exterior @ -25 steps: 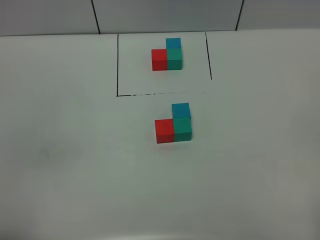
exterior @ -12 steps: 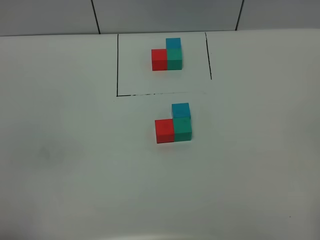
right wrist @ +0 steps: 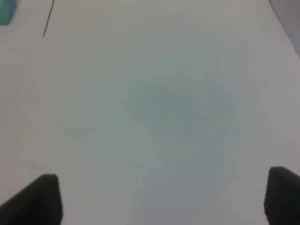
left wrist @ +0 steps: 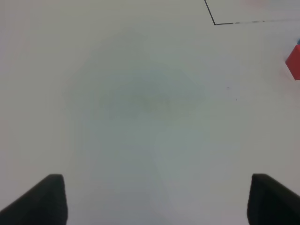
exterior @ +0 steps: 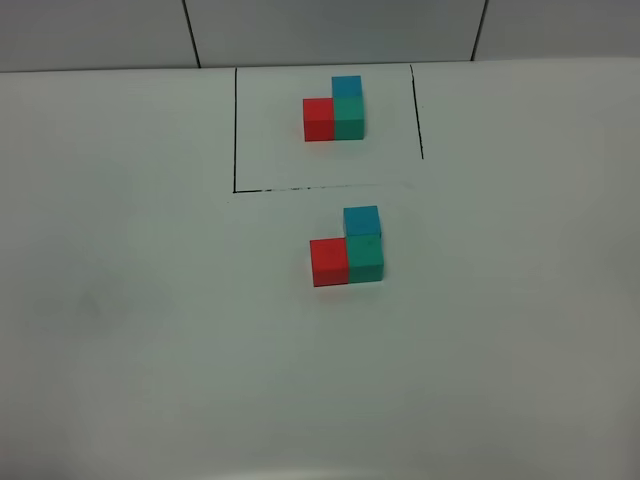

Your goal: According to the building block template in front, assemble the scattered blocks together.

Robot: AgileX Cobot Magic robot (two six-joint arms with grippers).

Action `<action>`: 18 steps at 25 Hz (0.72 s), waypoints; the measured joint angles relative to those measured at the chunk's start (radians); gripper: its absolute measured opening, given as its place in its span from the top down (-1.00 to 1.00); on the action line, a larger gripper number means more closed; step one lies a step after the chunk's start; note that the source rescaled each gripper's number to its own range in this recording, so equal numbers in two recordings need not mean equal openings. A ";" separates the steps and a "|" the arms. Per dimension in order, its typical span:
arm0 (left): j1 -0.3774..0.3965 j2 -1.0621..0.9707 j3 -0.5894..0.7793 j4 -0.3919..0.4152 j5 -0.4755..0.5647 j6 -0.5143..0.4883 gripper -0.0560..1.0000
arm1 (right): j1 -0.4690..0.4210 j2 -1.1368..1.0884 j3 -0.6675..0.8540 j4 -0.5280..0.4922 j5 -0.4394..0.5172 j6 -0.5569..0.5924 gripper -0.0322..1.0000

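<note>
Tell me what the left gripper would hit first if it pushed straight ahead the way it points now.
Probably nothing but bare table. The open left gripper points at empty surface; the red block sits off to one side at the picture's edge, and the black line lies beyond. Depth is unclear.

You've got a white table [exterior: 130,300] w/ a black-lined frame [exterior: 235,130] drawn on it. Inside the frame: the building block template [exterior: 335,110], an L of red, teal, blue cubes. Just outside the frame's near line: the scattered blocks [exterior: 348,250], touching, in the same L.
</note>
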 joint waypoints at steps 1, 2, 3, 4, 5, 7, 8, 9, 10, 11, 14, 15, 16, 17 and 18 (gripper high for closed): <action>0.000 0.000 0.000 0.000 0.000 -0.001 -0.76 | 0.000 0.000 0.000 0.000 0.000 0.000 -0.72; 0.000 0.000 0.000 0.000 0.000 -0.002 -0.76 | 0.000 0.000 0.000 0.000 0.000 0.000 -0.72; 0.000 0.000 0.000 0.000 0.000 -0.002 -0.76 | 0.000 0.000 0.000 0.000 0.000 0.000 -0.72; 0.000 0.000 0.000 0.000 0.000 -0.002 -0.76 | 0.000 0.000 0.000 0.000 0.000 0.000 -0.72; 0.000 0.000 0.000 0.000 0.000 -0.002 -0.76 | 0.000 0.000 0.000 0.000 0.000 0.000 -0.72; 0.000 0.000 0.000 0.000 0.000 -0.002 -0.76 | 0.000 0.000 0.000 0.000 0.000 0.000 -0.72; 0.000 0.000 0.000 0.000 0.000 -0.003 -0.76 | 0.000 0.000 0.000 0.000 0.000 0.000 -0.72; 0.000 0.000 0.000 0.000 0.000 -0.003 -0.76 | 0.000 0.000 0.000 0.000 0.000 0.000 -0.72; 0.000 0.000 0.000 0.000 0.000 -0.004 -0.76 | 0.000 0.000 0.000 0.000 0.000 0.000 -0.72; 0.000 0.000 0.000 0.000 0.000 -0.004 -0.76 | 0.000 0.000 0.000 0.000 0.000 0.000 -0.72; 0.000 0.000 0.000 0.000 0.000 -0.006 -0.76 | 0.000 0.000 0.000 0.000 0.000 0.000 -0.72; 0.000 0.000 0.000 0.000 0.000 -0.006 -0.76 | 0.000 0.000 0.000 0.000 0.000 0.000 -0.72; 0.000 0.000 0.000 0.000 0.000 -0.007 -0.76 | 0.000 0.000 0.000 0.000 0.000 0.000 -0.72; 0.000 0.000 0.000 0.000 0.000 -0.007 -0.76 | 0.000 0.000 0.000 0.000 0.000 0.000 -0.72; 0.000 0.000 0.000 0.000 0.000 -0.007 -0.76 | 0.000 0.000 0.000 0.000 0.000 0.000 -0.72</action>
